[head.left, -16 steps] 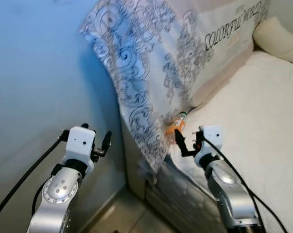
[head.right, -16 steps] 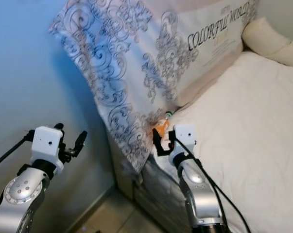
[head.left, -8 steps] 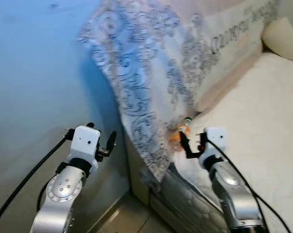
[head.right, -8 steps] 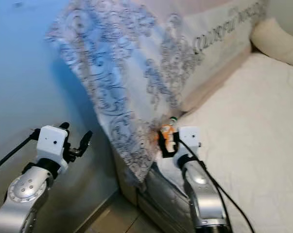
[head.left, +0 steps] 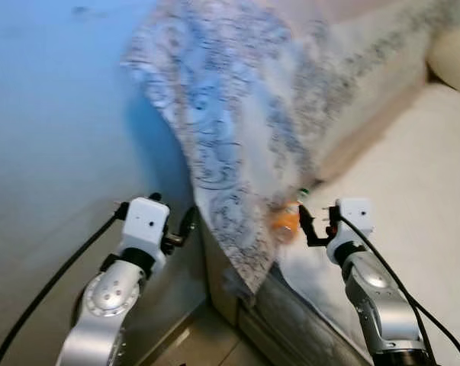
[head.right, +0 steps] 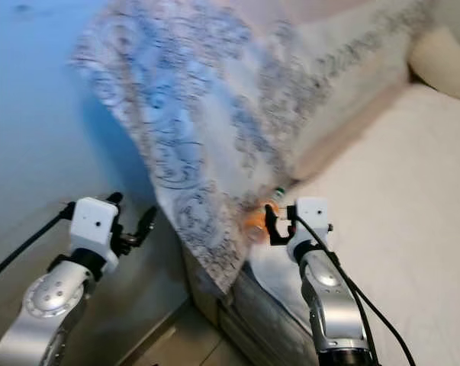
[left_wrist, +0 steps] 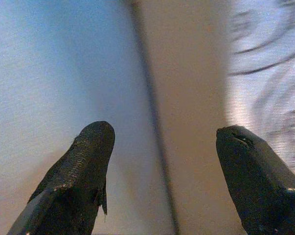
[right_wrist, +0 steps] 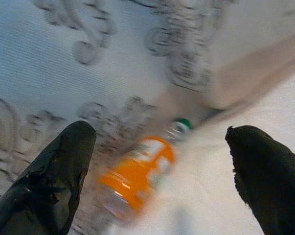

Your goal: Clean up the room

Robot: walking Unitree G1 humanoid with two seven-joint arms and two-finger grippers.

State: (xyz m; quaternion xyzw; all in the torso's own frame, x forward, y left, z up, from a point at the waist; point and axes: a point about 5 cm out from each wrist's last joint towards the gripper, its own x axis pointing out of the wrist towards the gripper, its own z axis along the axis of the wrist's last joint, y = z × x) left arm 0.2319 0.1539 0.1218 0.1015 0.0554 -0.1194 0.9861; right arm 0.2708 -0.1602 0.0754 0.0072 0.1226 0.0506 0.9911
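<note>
Right wrist view showed the right gripper [right_wrist: 157,171] with its two black fingers spread wide and holding nothing, the orange bottle [right_wrist: 137,176] with a green cap lying ahead of and between the fingers, clear of both, on the white mattress [right_wrist: 225,147] at the foot of the patterned pillow [right_wrist: 113,49]. In the left eye view the bottle [head.left: 287,219] lay at the bed's corner edge, just beside the pillow's lower edge and immediately in front of the right gripper [head.left: 315,226]. The left gripper [left_wrist: 162,166] was held near the blue wall [head.left: 54,130] beside the bed frame, its jaws wide apart and empty.
</note>
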